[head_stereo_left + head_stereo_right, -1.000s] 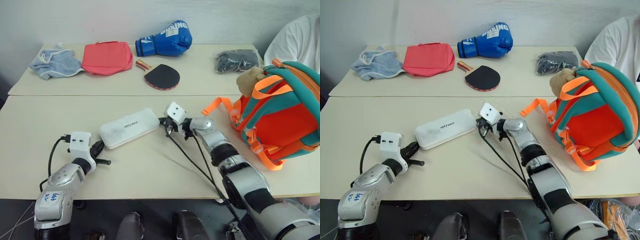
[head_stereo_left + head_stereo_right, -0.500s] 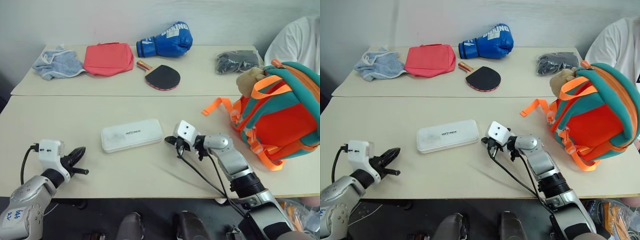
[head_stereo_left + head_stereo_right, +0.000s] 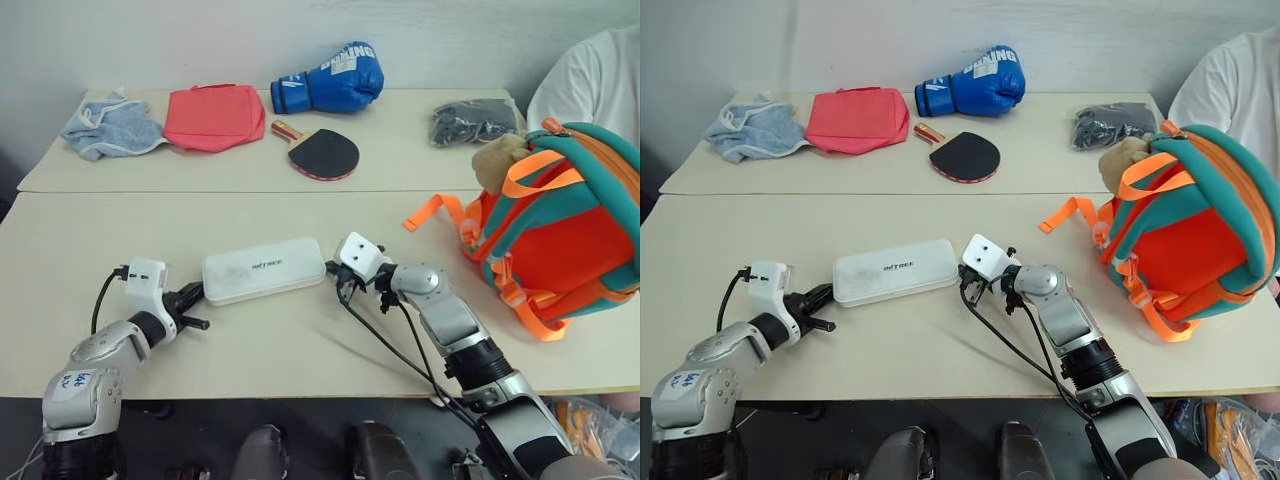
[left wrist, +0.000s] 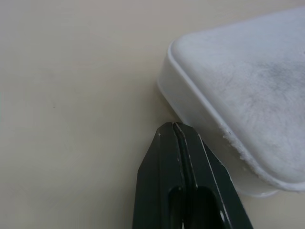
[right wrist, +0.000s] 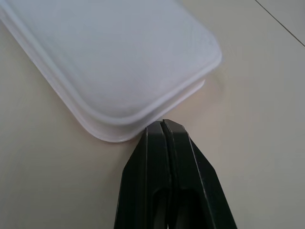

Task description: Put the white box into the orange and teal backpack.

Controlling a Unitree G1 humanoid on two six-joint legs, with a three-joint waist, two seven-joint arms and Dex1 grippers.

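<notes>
Two pale tables pushed together before a light wall, seam running across at mid-height. White box flat on the near table, close to centre, long side running 9 to 3 o'clock, small dark lettering on the lid. Left gripper at the box's 9 o'clock end, fingers pressed fully together, holding nothing; tips just beside the end wall in the left wrist view, contact not clear. Right gripper at the box's 3 o'clock end, also closed tight and empty; tips right up against the rounded corner of the box, touching or nearly so. Orange and teal backpack standing at 3 o'clock of the box, well apart from it, orange straps trailing onto the table, tan plush toy at its upper edge. Person in a white shirt behind the backpack. On the far table, from 10 to 2 o'clock: blue cloth, red pouch, blue boxing glove, table tennis paddle, dark bundle.
</notes>
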